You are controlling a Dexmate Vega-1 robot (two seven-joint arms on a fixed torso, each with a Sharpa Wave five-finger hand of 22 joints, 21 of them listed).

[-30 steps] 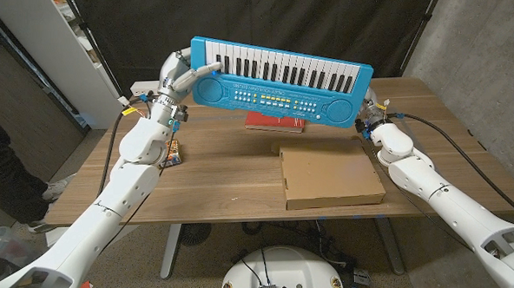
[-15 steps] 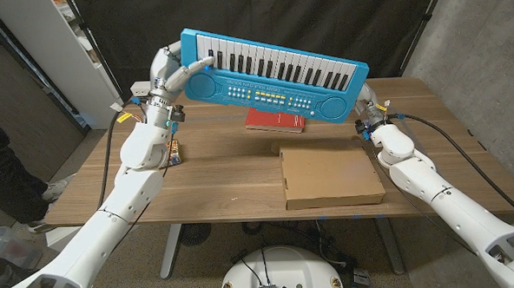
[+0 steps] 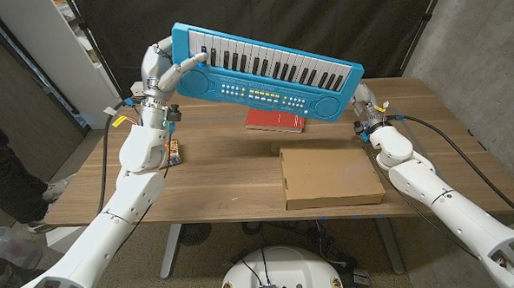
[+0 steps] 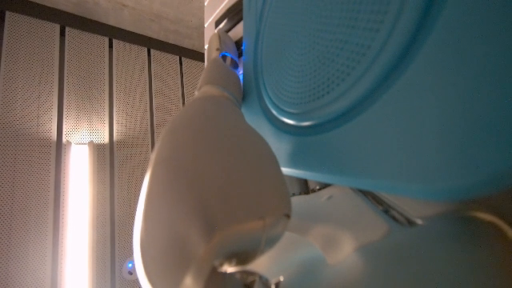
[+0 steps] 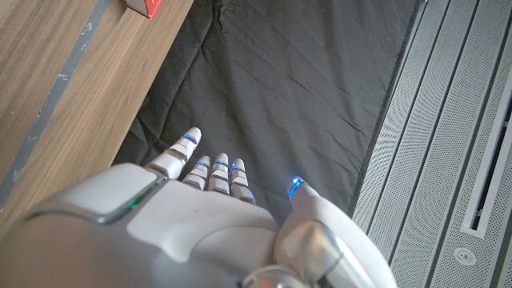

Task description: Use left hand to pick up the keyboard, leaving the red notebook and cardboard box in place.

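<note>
Keyboard [image 3: 267, 72] lifted in left robot hand [image 3: 169, 71], right end possibly unsupported

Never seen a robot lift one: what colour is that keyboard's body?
Bright blue, with black and white keys; the keyboard shows best in the head view.

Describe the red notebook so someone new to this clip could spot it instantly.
Start at the wooden table and look toward its far edge, under the raised blue keyboard. The red notebook lies flat there, just beyond the cardboard box. It is the only red thing, and smaller than the tan box.
</note>
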